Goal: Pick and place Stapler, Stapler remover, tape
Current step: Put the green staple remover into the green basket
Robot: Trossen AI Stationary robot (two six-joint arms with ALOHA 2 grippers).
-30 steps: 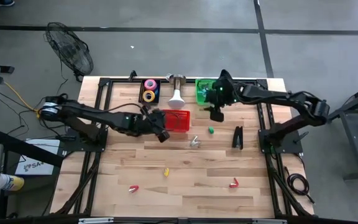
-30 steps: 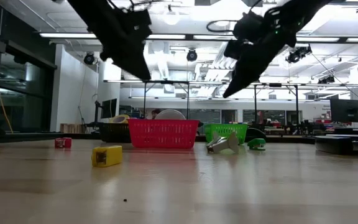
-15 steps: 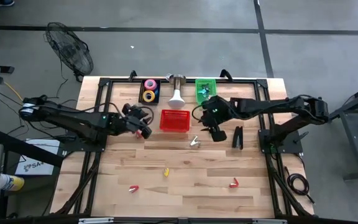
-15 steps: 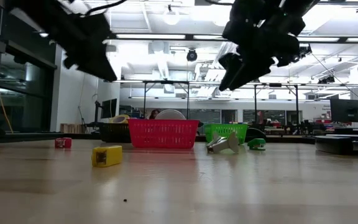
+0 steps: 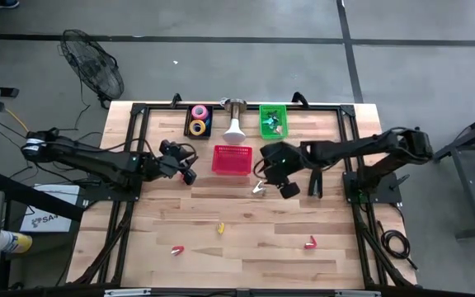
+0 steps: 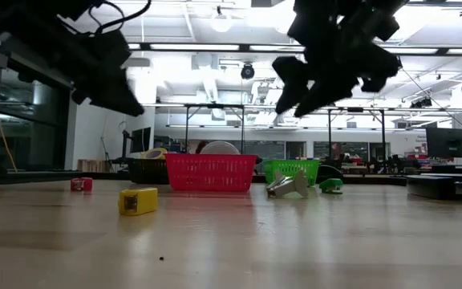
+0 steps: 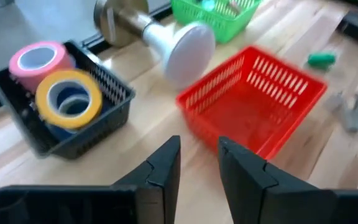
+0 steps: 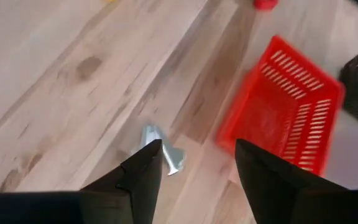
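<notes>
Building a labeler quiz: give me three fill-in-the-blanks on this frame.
1. The tape rolls sit in the ___ basket.
2. The basket between the two tools is ___ in colour.
3. The right tool hangs over a small ___-coloured object, fingers apart.

Missing: black; red; silver

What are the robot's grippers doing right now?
Right gripper open above silver staple remover. Left gripper empty beside red basket. Nothing in the way.

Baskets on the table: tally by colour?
Black basket: 1
Red basket: 1
Green basket: 1
Total: 3
</notes>
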